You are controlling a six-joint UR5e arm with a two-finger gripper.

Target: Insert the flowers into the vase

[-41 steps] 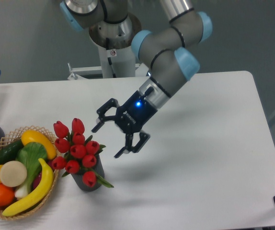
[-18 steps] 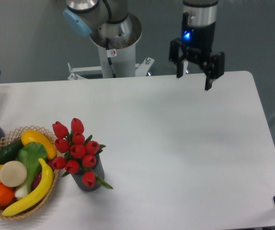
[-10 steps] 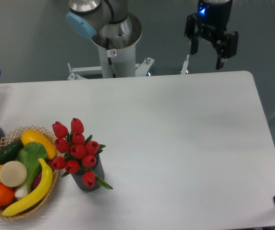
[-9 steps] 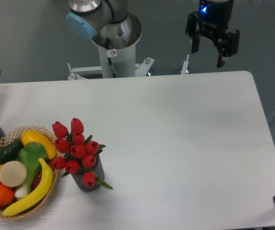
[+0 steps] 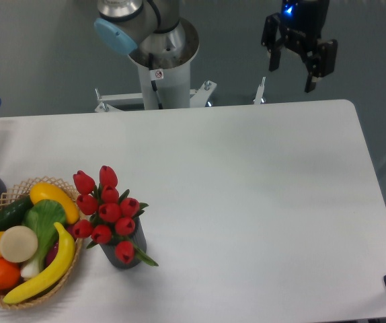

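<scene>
We see the flowers (image 5: 107, 214) standing in the vase (image 5: 127, 254), which sits on the white surface (image 5: 260, 202) near its front left, just beside a wicker basket (image 5: 10, 196) of toy fruit and vegetables. Our gripper (image 5: 292, 74) hangs high above the far right edge, well apart from the vase, fingers spread and holding nothing.

Even, diffuse overhead light, bright white table (image 5: 247, 202) with no glare; faint soft shadows, overall slightly soft focus, low resolution.
</scene>
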